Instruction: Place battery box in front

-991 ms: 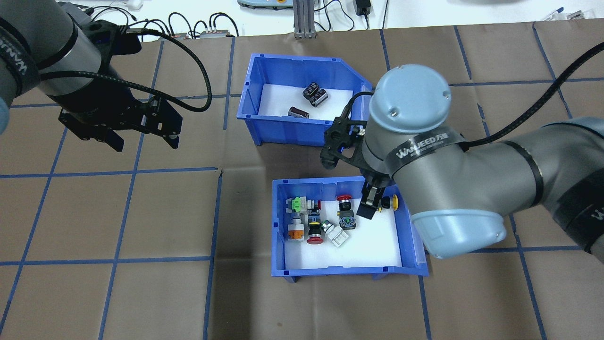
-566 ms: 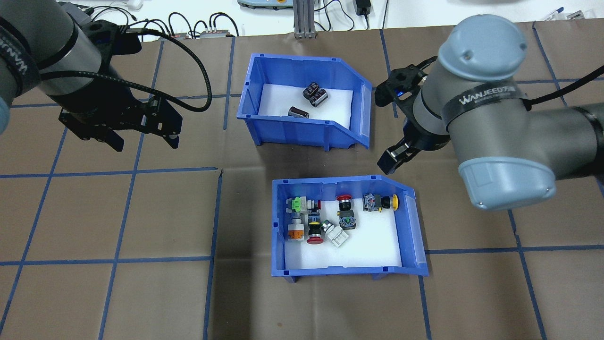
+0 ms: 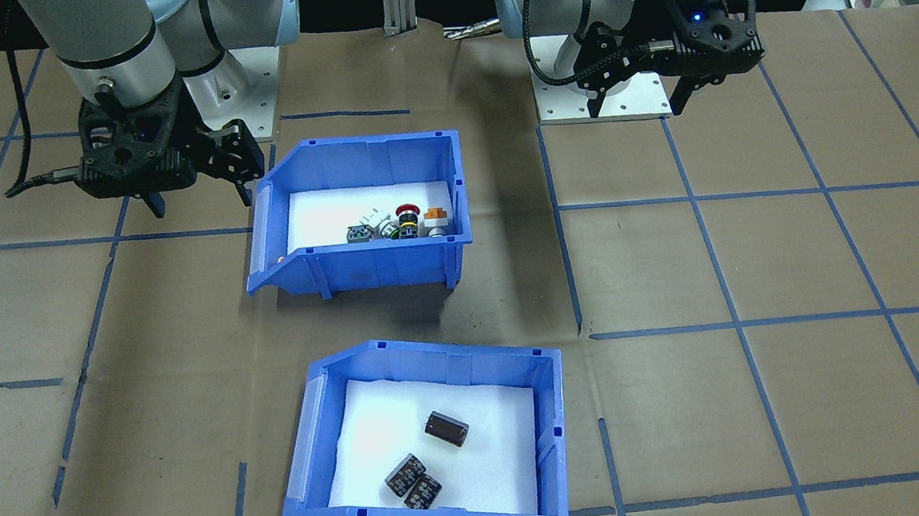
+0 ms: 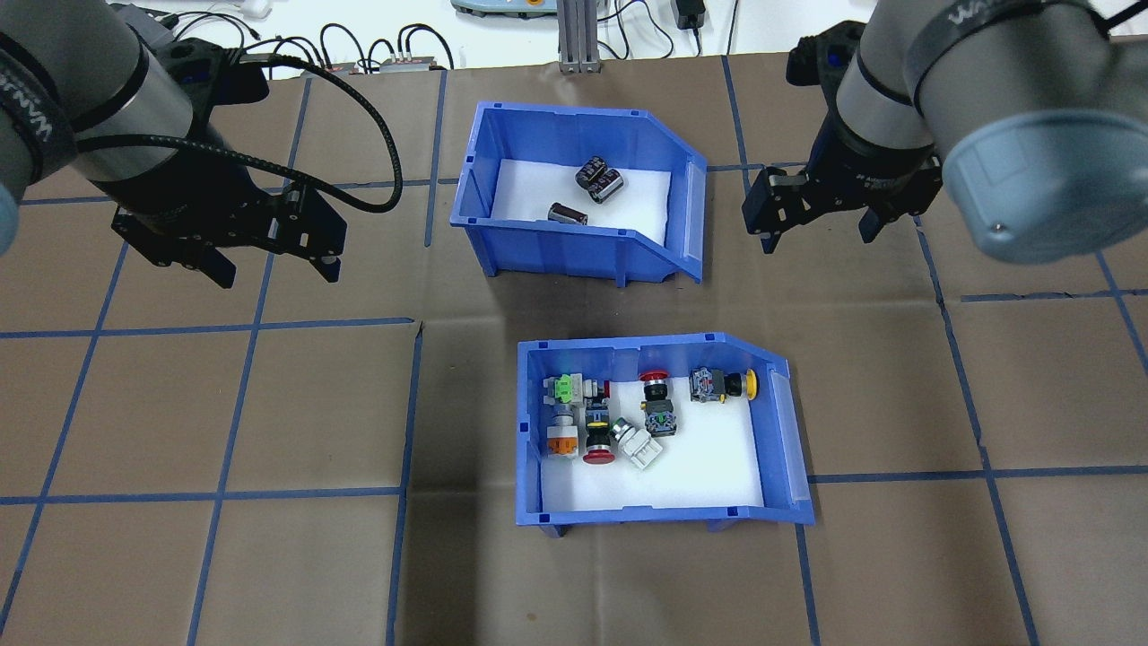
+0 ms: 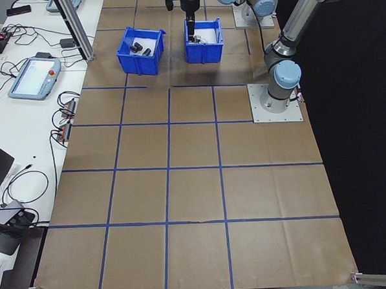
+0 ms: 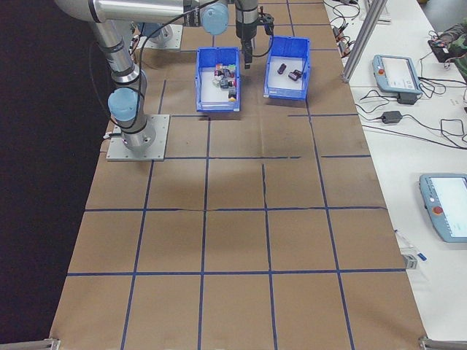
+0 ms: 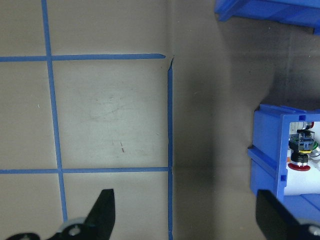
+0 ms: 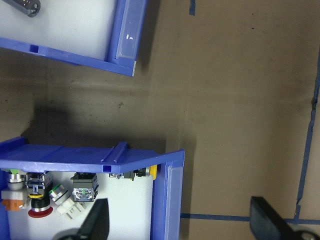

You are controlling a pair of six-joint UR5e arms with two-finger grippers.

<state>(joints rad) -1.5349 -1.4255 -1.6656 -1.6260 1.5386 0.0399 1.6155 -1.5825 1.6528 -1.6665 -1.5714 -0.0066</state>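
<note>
While both the left gripper (image 4: 269, 260) and right gripper (image 4: 816, 224) hang wide apart and empty, battery box (image 4: 502, 238) holds 3 batteries (image 4: 599, 176); switch bin (image 4: 664, 513) holds push-buttons (image 4: 610, 417).

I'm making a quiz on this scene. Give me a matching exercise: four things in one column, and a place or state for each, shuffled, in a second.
Things:
1. battery box
2. switch bin
3. left gripper
4. right gripper

Places or states:
A. open, over bare table beside the battery box's sloped front
B. the bin nearer the robot
C. the bin farther from the robot
D. open, over bare table on the battery box's other side

Pairs: 1-C, 2-B, 3-D, 4-A
</note>
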